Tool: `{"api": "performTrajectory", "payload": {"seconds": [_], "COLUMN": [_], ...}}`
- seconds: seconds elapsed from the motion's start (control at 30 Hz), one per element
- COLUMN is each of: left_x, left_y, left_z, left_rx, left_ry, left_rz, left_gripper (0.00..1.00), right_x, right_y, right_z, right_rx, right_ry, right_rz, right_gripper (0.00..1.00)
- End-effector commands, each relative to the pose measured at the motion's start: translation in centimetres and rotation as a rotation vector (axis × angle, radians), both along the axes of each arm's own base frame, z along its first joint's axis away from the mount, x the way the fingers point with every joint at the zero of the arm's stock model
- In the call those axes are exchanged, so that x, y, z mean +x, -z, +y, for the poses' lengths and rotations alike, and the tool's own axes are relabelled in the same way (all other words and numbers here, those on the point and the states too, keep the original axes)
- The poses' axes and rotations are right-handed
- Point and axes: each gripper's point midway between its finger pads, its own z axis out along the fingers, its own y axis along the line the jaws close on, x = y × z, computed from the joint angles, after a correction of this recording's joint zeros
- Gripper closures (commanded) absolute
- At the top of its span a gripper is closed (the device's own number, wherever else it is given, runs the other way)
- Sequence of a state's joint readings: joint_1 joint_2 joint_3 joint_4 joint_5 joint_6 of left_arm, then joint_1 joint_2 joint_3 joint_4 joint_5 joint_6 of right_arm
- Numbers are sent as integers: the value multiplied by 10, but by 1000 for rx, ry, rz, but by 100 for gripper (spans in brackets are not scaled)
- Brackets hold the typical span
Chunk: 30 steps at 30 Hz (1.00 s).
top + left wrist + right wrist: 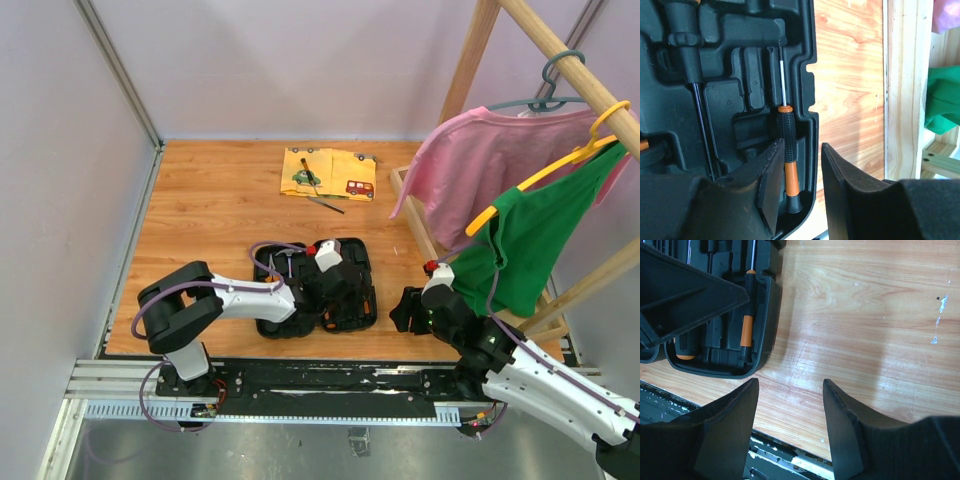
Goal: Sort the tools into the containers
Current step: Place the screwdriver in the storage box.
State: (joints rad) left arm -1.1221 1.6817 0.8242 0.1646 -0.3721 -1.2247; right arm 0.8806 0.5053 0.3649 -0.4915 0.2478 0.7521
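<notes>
plainly the orange-and-black screwdriver is a light, stiff thing: a slim steel shaft, then a black ribbed grip with an orange collar at its top, an orange band lower down and a black cap at the end. i judge the ribbed black part the best place to take hold, since the ribs should resist slipping. the bare shaft is thin and smooth and would likely roll between flat pads.

it lies lengthwise in a moulded slot at the 3 o'clock edge of the case, tip toward 12 o'clock and cap toward 6 o'clock in the left wrist view. it looks seated, though i cannot tell whether it is pressed fully home. a longer dark-shafted driver rests in a slot at its 9 o'clock.

the left tool hangs over the handle with its fingers spread, pinching nothing. the 9 o'clock finger is just beside the grip, touching or not i cannot tell. the right tool is spread too, holding nothing, over bare table at 3 o'clock of the case.

from the top view the open case sits toward 6 o'clock of the table. toward 12 o'clock a yellow cloth carries another screwdriver, with a thin dark screwdriver at its 6 o'clock edge.
</notes>
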Motion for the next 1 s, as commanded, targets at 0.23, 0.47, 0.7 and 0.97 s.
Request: {"api": "performTrajectory", "payload": {"seconds": [0.23, 0.47, 0.7, 0.97], "left_x": [12, 13, 2, -16], "left_y": [-58, -52, -29, 9], "left_z": [43, 95, 124, 134], "left_rx": [131, 158, 220, 250], "left_ry": [11, 2, 12, 36], "left_rz": [-234, -204, -160, -69], "left_gripper": [56, 54, 55, 57], "right_x": [9, 10, 32, 56], "right_y": [-6, -20, -20, -11], "right_z": [-1, 41, 59, 71], "right_rx": [-52, -56, -153, -196], "right_ry": [-28, -248, -295, -294], "right_rz": [-39, -16, 13, 62], "right_gripper": [44, 42, 50, 59]}}
